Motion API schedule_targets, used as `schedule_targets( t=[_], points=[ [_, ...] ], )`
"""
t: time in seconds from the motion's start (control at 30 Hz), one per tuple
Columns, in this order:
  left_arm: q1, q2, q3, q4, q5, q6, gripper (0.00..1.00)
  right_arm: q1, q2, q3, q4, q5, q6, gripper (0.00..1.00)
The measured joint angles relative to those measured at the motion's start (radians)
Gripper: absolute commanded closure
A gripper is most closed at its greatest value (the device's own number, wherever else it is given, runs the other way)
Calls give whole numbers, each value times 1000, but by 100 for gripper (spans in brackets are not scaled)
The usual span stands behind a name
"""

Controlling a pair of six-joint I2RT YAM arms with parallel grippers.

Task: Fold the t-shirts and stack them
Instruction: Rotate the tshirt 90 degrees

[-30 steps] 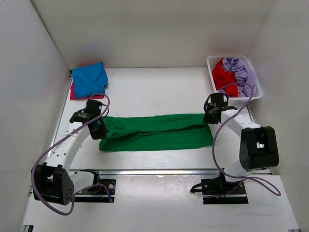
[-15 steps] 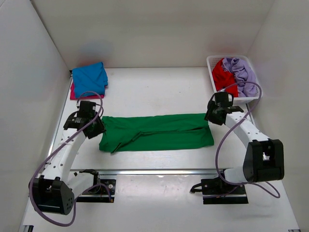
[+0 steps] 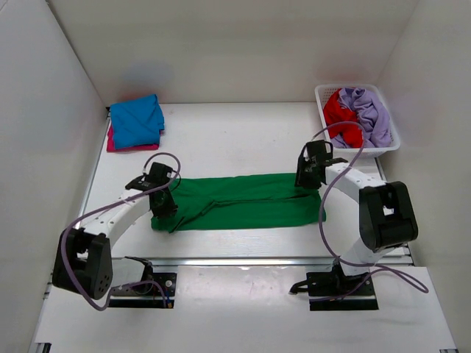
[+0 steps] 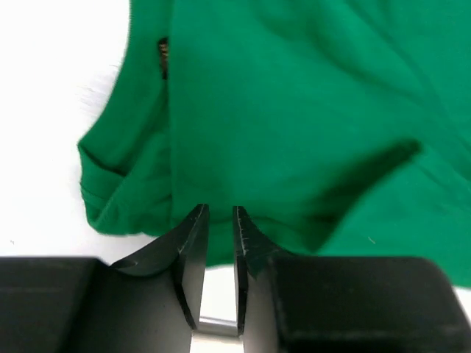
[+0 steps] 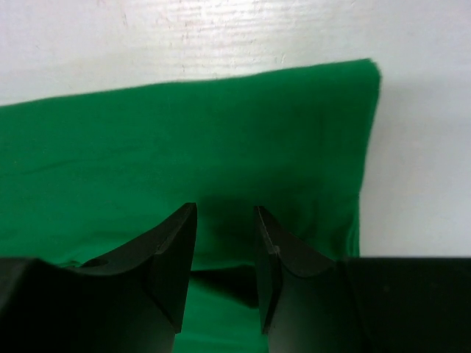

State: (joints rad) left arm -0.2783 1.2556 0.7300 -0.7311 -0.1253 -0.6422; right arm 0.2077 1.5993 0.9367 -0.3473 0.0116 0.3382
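Note:
The bright green t-shirt [image 3: 243,200] lies folded in a long strip across the table's middle. My left gripper [image 3: 163,194] hovers over its left end. In the left wrist view the gripper [image 4: 221,215] is narrowly open and empty above the green cloth [image 4: 294,110] at its near edge. My right gripper [image 3: 309,173] is over the shirt's right end. In the right wrist view the gripper [image 5: 225,212] is open and empty above the cloth [image 5: 184,140]. A folded blue t-shirt [image 3: 137,119] lies on a magenta-pink one [image 3: 112,143] at the back left.
A white lattice basket [image 3: 321,94] at the back right holds a red t-shirt [image 3: 340,115] and a lilac t-shirt [image 3: 369,110]. White walls close in the table on the left, back and right.
My left gripper has moved right, onto the shirt's left end. My right gripper has moved left, onto the shirt's right end. The green shirt has barely shifted.

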Motion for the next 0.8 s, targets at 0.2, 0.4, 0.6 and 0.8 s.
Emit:
schedule_targets(
  t=[0.2,0.4,0.6,0.8],
  points=[
    [-36,152,-6,65,-116,-45,71,16,37,-14,2,-14,3,64],
    [-66,317,128,74,-209,-64,72,74,8,-40,-51,24,49,64],
    [-64,513,347,107,-226,-61,73,201,-98,-137,-125,55,137,64],
    [-65,814,759,87,-206,-11,76,393,-227,-253,-124,33,262,63]
  ],
)
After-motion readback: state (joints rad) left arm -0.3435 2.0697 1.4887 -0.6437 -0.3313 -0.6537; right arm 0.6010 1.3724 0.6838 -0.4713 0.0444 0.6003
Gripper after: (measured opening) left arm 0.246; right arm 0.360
